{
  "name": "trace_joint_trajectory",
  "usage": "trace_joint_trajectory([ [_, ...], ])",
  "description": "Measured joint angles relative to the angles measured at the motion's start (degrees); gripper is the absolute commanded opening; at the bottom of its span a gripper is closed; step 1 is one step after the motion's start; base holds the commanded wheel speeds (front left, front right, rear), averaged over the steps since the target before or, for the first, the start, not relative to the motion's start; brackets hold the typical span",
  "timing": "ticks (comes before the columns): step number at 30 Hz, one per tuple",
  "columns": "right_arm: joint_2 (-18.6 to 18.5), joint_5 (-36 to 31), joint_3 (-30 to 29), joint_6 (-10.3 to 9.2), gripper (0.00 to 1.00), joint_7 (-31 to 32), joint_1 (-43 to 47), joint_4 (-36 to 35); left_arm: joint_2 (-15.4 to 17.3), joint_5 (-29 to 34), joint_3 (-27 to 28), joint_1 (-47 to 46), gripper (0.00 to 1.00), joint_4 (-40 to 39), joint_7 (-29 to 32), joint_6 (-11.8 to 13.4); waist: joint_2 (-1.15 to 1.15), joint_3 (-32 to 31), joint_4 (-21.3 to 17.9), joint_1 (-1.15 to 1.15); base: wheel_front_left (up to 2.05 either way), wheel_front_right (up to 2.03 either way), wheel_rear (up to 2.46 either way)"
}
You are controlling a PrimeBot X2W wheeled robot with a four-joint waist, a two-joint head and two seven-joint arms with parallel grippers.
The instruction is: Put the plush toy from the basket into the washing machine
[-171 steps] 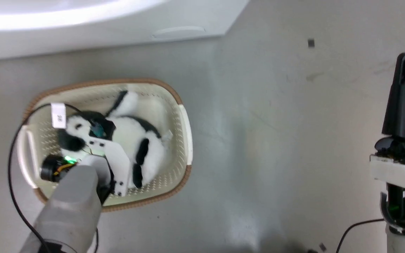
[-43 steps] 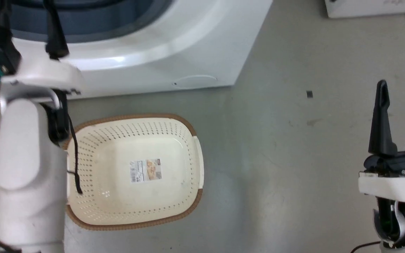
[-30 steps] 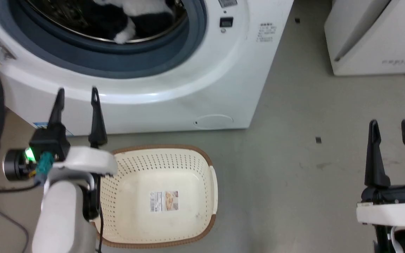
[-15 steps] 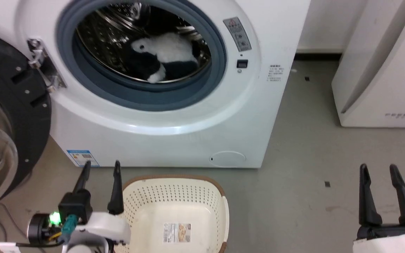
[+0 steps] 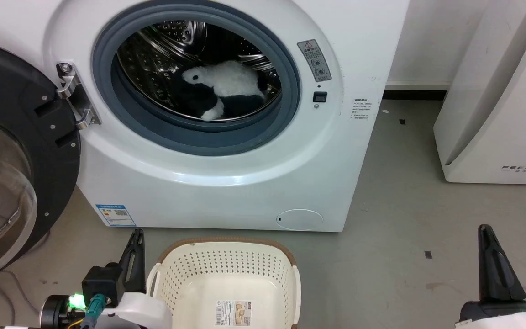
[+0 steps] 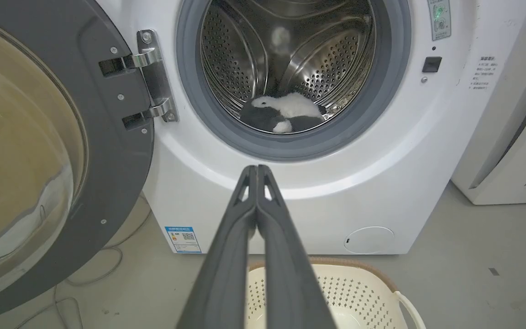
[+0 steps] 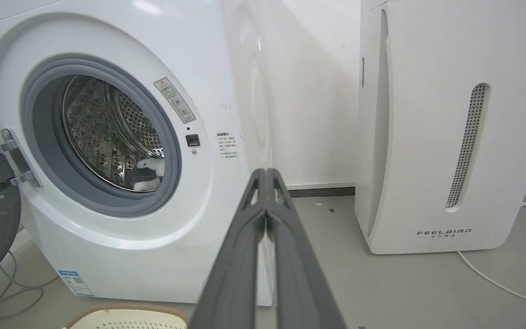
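The white-and-black plush toy (image 5: 226,87) lies on the bottom of the shiny steel drum, inside the grey gasket of the washing machine (image 5: 226,192). The left wrist view shows the plush toy (image 6: 286,112) at the front of the drum too. The cream basket (image 5: 226,269) stands on the floor before the machine, with just its label sticker inside. My left gripper (image 5: 137,232) is shut on nothing, by the basket's left corner. My right gripper (image 5: 484,228) is shut on nothing, low at the right over bare floor. Each wrist view shows its fingertips (image 6: 257,170) (image 7: 266,172) pressed together.
The dark round glass door (image 5: 12,183) hangs wide open to the machine's left. A white FEELBIRD appliance (image 5: 500,114) stands at the right, with a white cable (image 7: 496,278) on the floor beside it. Grey cables (image 6: 107,265) lie under the door.
The head camera has tilted up, so the drum with the toy has come into view. Both grippers, open half a second ago, have shut. The toy went from basket to drum.
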Motion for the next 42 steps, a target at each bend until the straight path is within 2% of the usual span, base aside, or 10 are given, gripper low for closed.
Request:
trace_joint_trajectory([
  [42, 0.0, -3.2, 2.1, 0.00, 0.00, 5.0, -1.1, 0.8, -0.4, 0.3, -0.2, 0.3, 0.00, -4.6, 4.9, 0.0, 0.00, -0.6, -0.8, 0.01, 0.00, 0.00, 0.00],
])
